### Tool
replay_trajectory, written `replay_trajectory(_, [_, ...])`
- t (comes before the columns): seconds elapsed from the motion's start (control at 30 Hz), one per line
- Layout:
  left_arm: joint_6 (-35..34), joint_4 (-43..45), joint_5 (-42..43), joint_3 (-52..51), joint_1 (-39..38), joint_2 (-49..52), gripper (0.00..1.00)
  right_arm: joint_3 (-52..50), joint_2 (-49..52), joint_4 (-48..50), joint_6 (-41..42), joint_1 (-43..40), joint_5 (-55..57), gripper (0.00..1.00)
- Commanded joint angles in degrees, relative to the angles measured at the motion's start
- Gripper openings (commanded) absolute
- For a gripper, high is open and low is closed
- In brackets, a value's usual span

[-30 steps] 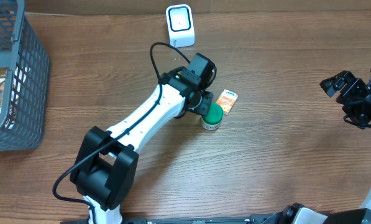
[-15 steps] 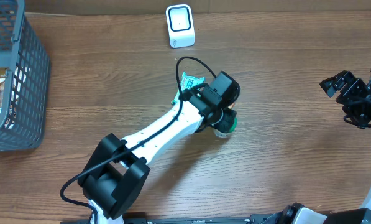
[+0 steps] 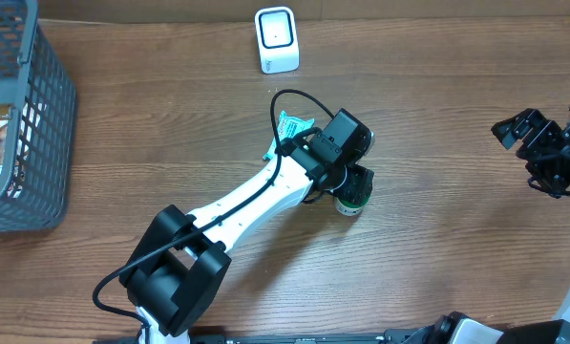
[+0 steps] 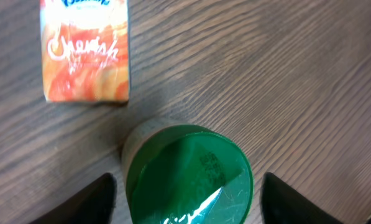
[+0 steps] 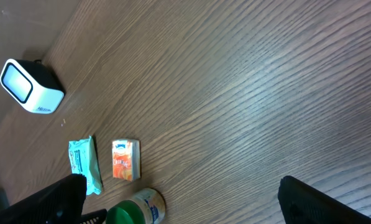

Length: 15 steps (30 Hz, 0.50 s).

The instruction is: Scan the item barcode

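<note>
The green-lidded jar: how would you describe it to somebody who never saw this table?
On the wooden table, follow the white left arm to its tip near the middle. The jar stands upright there, beside an orange packet and a teal packet. It alone is round, with a green lid; its neighbours lie flat.

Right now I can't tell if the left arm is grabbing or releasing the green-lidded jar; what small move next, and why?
Probably turn the left gripper at the jar and close it again. The jar stands upright on the table, moved right since a second ago, and the fingers flank it with gaps on both sides, so it looks set down for a new grip.
</note>
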Motion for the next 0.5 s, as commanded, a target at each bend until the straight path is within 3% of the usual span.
replay_trajectory(0.0, [6.8,0.0,0.6,2.2,0.3,-0.7,0.76,1.2,0.1,0.2,0.4,-0.2,0.0,1.0])
replay_trajectory(0.17, [7.1,-4.3,-4.6,2.2,0.2,-0.7,0.78,1.2,0.1,0.2,0.4,-0.2,0.0,1.0])
replay_trajectory(0.23, [7.6,-5.4,-5.4,2.2,0.2,-0.7,0.84,1.2,0.1,0.2,0.4,-0.2,0.0,1.0])
replay_trajectory(0.47, [16.1,-7.7,-4.3,2.1,-0.9,-0.7,0.93,1.2,0.1,0.2,0.4,-0.2,0.0,1.0])
